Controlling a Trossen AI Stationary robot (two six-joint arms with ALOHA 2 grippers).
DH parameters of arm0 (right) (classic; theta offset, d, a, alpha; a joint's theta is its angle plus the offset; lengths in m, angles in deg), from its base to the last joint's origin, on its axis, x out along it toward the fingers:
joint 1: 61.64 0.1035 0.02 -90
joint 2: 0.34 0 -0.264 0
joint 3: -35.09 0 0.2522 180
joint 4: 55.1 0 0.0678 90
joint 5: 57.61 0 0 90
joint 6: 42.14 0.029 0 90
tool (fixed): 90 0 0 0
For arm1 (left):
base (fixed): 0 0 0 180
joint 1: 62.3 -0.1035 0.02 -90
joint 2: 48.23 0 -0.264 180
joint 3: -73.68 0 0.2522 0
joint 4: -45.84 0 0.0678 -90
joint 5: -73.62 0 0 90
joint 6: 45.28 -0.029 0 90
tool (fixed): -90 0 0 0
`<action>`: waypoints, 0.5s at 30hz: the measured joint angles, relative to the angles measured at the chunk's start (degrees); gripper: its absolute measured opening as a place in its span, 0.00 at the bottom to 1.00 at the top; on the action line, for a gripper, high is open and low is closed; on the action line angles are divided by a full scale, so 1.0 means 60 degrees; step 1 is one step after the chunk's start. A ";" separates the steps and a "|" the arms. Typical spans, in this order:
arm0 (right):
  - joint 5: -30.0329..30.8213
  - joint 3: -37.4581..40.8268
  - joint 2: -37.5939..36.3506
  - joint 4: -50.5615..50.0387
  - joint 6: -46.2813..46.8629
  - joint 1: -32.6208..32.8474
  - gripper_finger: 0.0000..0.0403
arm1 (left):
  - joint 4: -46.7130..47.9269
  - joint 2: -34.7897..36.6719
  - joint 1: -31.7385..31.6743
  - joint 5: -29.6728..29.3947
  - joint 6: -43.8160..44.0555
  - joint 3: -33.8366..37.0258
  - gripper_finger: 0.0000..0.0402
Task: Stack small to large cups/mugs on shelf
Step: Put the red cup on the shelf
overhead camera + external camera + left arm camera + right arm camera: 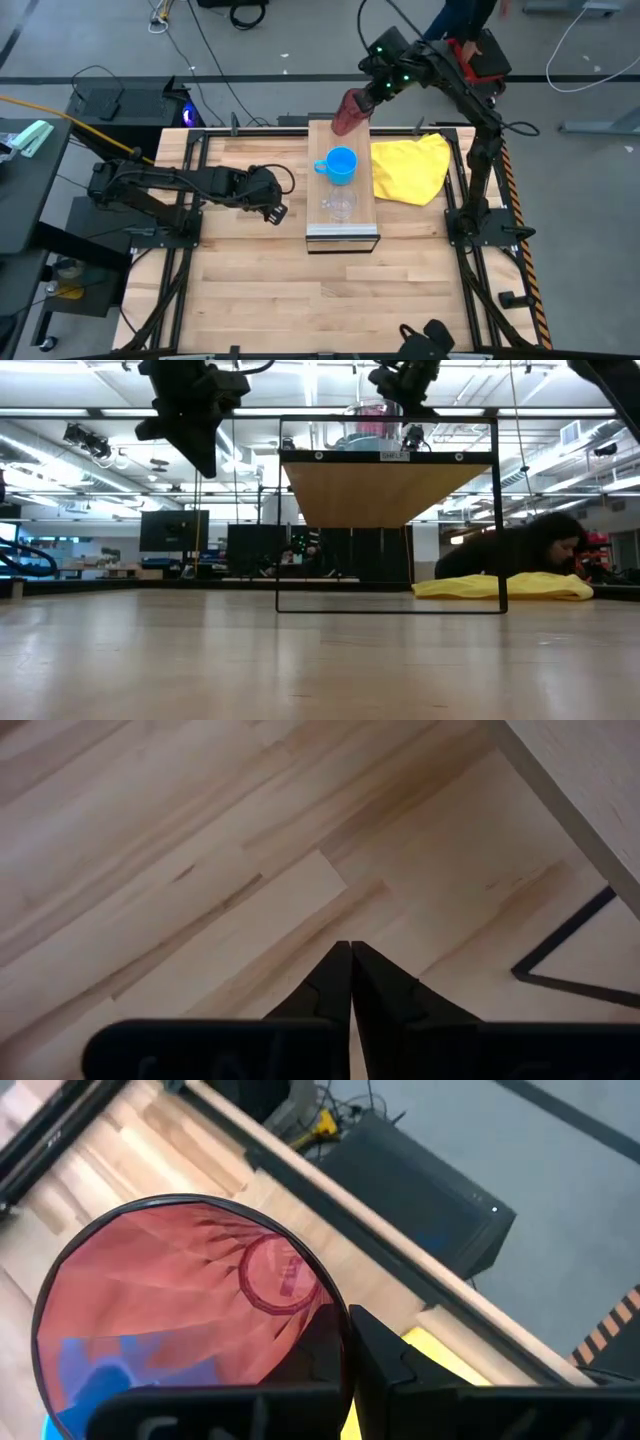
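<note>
The light-wood shelf (342, 232) stands mid-table on its dark frame (390, 510). A blue mug (341, 164) sits on the middle of the board, and a clear glass cup (340, 206) sits toward its near end. My right gripper (363, 98) is shut on the dark red tumbler (349, 114), which tilts over the shelf's far end. In the right wrist view its open mouth (190, 1320) faces the camera. My left gripper (277, 212) hangs shut above the table left of the shelf, fingertips together (350, 955). My right gripper holds the red tumbler at its rim (338, 1320), coming slanting down from the table's far right. One finger (385, 1360) lies against the outside of the wall; the other is hidden. The tumbler is tilted, base toward the shelf; whether the base touches the board, I cannot tell.
A crumpled yellow cloth (410, 168) lies on the table right of the shelf, also low in the level view (505, 587). A person (540, 550) is beyond the table's far right side. Bare wood table (300, 300) stretches in front of the shelf.
</note>
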 joint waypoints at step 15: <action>0.0293 0.0003 0.0309 -0.0626 -0.0527 0.0278 0.02 | -0.0505 0.0000 -0.1064 0.0002 -0.0850 0.0000 0.03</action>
